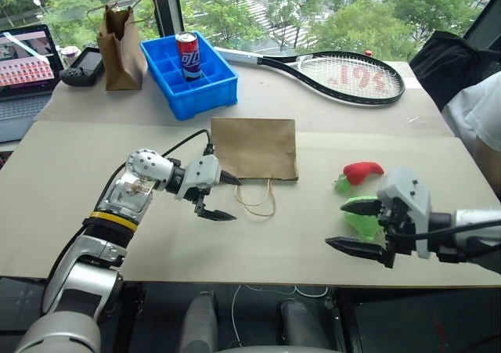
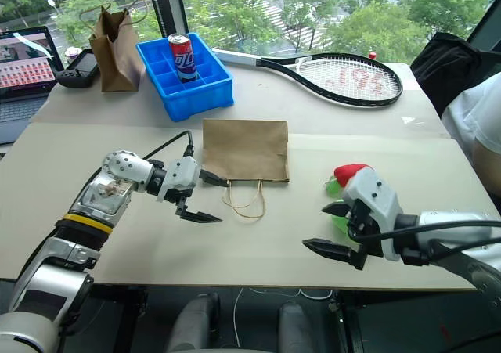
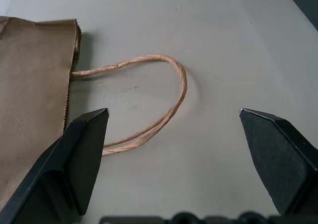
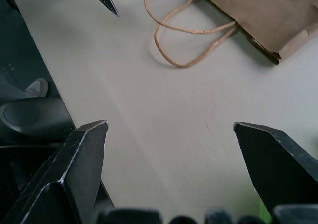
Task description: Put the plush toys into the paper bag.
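Observation:
The light brown paper bag (image 1: 254,148) lies flat on the table with its mouth and cord handles (image 1: 257,199) toward me. My left gripper (image 1: 235,198) is open just left of the handles, pointing at them; its wrist view has the handles (image 3: 164,100) between the fingers and the bag's edge (image 3: 30,85) to one side. The red chili-shaped plush toy (image 1: 362,171) lies to the right of the bag. The green plush toy (image 1: 363,225) lies just in front of it, partly hidden by my right gripper (image 1: 337,225), which is open close over it with nothing held.
At the back stand a darker, taller paper bag (image 1: 121,48) and a blue tray (image 1: 207,99) holding a soda can (image 1: 188,55). A tennis racket (image 1: 344,75) lies at the back right. A laptop (image 1: 27,63) is at far left, a person's white sleeve (image 1: 477,118) at right.

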`<move>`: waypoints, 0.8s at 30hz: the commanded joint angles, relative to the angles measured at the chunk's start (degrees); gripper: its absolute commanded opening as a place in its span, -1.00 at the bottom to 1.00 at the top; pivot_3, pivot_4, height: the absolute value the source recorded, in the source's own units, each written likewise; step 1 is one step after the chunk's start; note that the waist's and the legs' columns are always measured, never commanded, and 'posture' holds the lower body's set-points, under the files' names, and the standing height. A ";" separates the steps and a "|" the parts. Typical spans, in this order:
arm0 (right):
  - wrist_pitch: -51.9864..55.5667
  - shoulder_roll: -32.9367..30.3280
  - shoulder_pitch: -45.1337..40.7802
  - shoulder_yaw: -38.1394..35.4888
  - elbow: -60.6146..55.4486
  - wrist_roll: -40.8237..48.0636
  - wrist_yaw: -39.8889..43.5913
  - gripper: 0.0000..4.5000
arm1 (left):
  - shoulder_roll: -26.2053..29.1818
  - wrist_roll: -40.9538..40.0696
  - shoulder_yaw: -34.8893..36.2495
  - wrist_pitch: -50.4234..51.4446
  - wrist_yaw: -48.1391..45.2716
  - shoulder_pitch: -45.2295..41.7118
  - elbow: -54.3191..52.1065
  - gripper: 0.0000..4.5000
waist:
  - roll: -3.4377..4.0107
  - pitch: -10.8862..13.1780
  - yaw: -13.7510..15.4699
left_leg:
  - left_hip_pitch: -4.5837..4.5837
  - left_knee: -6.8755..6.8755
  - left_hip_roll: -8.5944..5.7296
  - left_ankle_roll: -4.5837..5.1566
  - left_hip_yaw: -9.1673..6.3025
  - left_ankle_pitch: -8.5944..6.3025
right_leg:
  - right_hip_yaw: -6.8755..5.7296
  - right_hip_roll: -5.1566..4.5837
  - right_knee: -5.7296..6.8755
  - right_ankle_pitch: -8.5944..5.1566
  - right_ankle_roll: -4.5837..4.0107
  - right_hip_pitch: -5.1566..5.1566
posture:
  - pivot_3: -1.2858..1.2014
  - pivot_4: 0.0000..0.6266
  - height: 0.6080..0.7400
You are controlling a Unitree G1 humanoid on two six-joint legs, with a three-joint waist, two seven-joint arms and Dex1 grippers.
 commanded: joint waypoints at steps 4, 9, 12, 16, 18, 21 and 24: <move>-1.17 1.99 4.43 -6.87 -3.32 -1.55 -0.34 1.00 | -3.52 3.23 0.26 -6.97 1.05 -5.96 10.21 0.40 | 0.01 0.00 -0.04 | -0.05 0.11 0.00 0.01 -0.03 0.01 | 0.00 0.01 -0.01 0.08 0.08 0.04 | 0.03 -0.52 0.87; -1.37 3.53 5.69 -5.70 -4.55 -2.54 -1.35 1.00 | -5.50 1.78 1.56 -6.08 -0.28 -7.94 13.45 -0.40 | 0.01 0.00 -0.03 | -0.10 0.12 0.00 0.01 -0.06 0.01 | 0.00 0.01 -0.01 0.09 0.09 0.02 | 0.03 -0.52 0.87; -1.47 5.28 5.19 -2.91 -5.62 -3.18 -3.12 1.00 | -6.76 0.11 2.72 -2.91 -0.42 -7.92 12.39 -0.91 | 0.01 0.00 -0.03 | -0.12 0.13 0.00 0.01 -0.08 0.02 | 0.00 0.02 -0.01 0.09 0.10 0.02 | 0.03 -0.52 0.87; -3.40 8.40 4.44 1.47 -6.27 -5.70 -5.07 1.00 | -7.24 -5.23 5.00 8.71 -1.92 -7.11 4.92 -0.96 | 0.01 0.00 -0.10 | -0.19 0.14 0.00 0.01 -0.13 0.03 | -0.01 0.04 0.01 0.11 0.13 -0.02 | 0.03 -0.52 0.87; -4.80 11.05 2.74 4.04 -5.44 -7.81 -7.53 1.00 | -6.57 -7.52 5.81 14.94 -2.22 -6.70 0.28 -0.96 | 0.01 0.00 -0.23 | -0.19 0.15 0.00 0.01 -0.13 0.03 | -0.01 0.05 0.02 0.11 0.14 -0.02 | 0.03 -0.52 0.87; -5.37 14.50 0.01 7.53 -3.91 -10.16 -10.43 0.70 | -5.76 -10.30 7.00 23.58 -1.04 -6.41 -5.96 -1.00 | 0.04 -0.02 -0.42 | -0.19 0.15 0.00 0.01 -0.19 0.04 | -0.01 0.08 0.07 0.11 0.14 -0.03 | 0.03 -0.52 0.87; -6.02 18.06 -2.98 10.95 -2.31 -12.41 -13.20 0.24 | -5.77 -12.56 8.01 30.70 1.62 -6.53 -10.98 -1.00 | 0.04 -0.02 -0.54 | -0.17 0.20 0.00 0.01 -0.21 0.06 | -0.01 0.09 0.22 0.09 0.16 -0.04 | 0.03 -0.52 0.87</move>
